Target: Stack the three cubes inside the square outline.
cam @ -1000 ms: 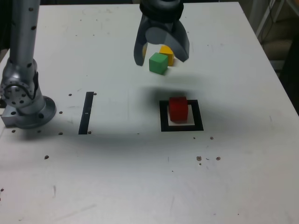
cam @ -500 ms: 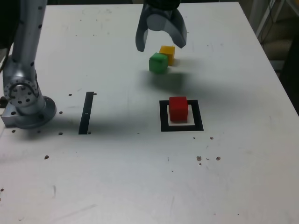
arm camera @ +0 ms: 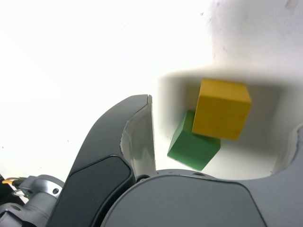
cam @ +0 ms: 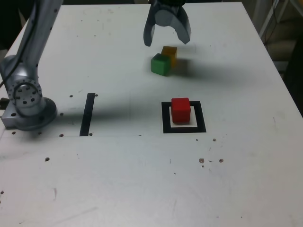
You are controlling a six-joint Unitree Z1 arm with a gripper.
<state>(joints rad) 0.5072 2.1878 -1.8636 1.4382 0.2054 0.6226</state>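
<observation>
Two cubes touching = main risk for our next grab.
Yellow cube [cam: 169, 53] sits against green cube [cam: 160, 64], upper centre of the exterior view; closing on one could nudge or drag the other. Red cube [cam: 181, 109] already in the square outline [cam: 165, 118], lower right of centre. Our gripper [cam: 168, 37] hangs above the pair, fingers [arm camera: 137, 137] wide apart, holding & touching nothing.

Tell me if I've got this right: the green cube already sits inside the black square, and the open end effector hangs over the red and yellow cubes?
Not quite: the colours are swapped. The exterior view shows the red cube inside the square outline, while the open end effector hangs over the green cube and yellow cube.
</observation>
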